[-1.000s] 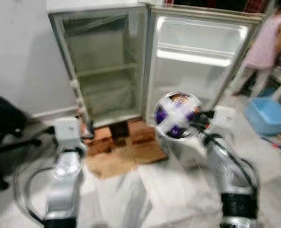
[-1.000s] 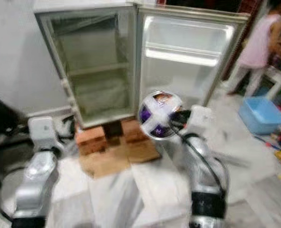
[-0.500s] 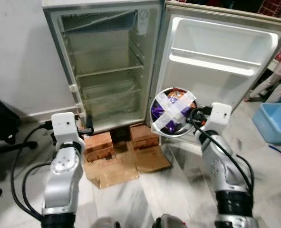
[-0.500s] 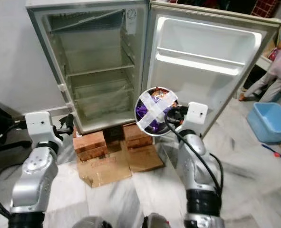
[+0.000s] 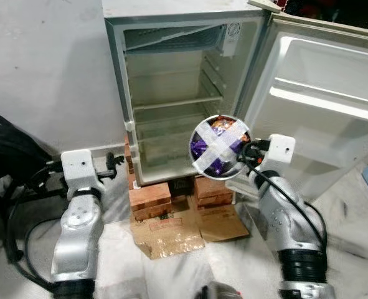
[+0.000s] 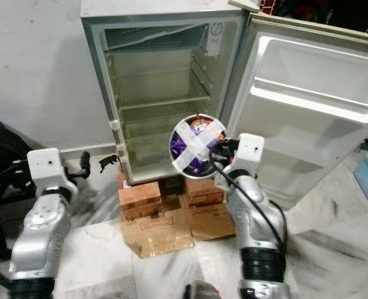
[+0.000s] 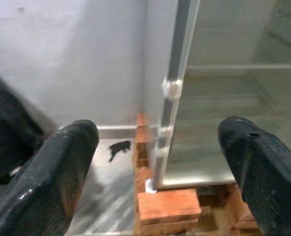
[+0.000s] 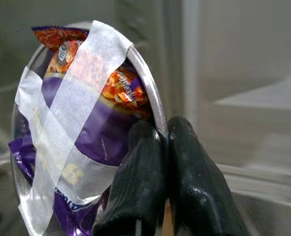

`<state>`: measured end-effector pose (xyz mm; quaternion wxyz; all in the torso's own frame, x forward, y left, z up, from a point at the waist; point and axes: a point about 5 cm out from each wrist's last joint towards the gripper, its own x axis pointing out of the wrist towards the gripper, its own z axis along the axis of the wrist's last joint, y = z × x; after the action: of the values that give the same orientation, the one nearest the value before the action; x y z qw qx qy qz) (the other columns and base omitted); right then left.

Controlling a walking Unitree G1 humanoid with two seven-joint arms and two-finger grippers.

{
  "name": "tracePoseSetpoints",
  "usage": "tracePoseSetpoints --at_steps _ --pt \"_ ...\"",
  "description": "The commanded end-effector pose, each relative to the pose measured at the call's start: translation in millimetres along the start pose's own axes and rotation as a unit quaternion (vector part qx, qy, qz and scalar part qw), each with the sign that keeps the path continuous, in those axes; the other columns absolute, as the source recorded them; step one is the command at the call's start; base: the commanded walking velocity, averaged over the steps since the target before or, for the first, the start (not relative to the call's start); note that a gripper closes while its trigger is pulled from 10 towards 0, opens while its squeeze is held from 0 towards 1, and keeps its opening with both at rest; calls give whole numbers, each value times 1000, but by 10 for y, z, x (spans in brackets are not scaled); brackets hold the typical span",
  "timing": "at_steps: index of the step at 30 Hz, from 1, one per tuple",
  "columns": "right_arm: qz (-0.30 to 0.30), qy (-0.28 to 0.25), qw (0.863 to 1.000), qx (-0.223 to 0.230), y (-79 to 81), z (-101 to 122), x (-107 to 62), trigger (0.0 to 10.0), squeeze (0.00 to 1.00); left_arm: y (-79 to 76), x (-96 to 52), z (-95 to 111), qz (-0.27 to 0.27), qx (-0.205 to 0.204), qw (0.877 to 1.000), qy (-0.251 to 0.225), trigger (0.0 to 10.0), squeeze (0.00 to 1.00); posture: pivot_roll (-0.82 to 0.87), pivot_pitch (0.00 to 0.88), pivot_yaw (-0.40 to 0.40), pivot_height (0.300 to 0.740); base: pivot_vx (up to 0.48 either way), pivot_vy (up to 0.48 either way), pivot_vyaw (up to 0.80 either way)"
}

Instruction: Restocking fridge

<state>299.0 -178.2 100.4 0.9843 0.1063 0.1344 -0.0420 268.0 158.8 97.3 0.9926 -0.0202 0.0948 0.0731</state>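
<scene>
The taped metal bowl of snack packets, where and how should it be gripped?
Pinch the thin rim of the bowl from its right side, one finger inside, one outside, as the right end effector does. Crossed tape blocks the mouth, and the round body is too wide to span.

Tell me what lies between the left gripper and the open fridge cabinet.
In the left wrist view, the left gripper spreads open with nothing held. Between it and the fridge lie floor with a small black object on it and the red bricks propping the cabinet.
</scene>
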Motion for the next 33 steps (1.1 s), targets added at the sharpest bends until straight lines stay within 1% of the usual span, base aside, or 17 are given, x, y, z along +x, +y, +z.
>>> tracePoseSetpoints --at_steps 1,6,9,33 --pt "20 -25 999 7 126 117 13 10000 0 85 13 74 13 10 1000 -17 10000 0 17 0 -29 740 0 0 0" --pt "18 -26 999 7 126 121 21 10000 0 84 15 82 7 5 1000 -18 10000 0 17 0 -28 740 0 0 0" --pt "18 -26 999 7 123 121 25 10000 0 70 14 92 0 2 1000 -22 10000 0 16 0 -28 740 277 0 0" --pt "22 -26 999 6 125 117 35 10000 0 69 12 84 5 7 1000 -21 10000 0 16 0 -28 740 463 0 0"
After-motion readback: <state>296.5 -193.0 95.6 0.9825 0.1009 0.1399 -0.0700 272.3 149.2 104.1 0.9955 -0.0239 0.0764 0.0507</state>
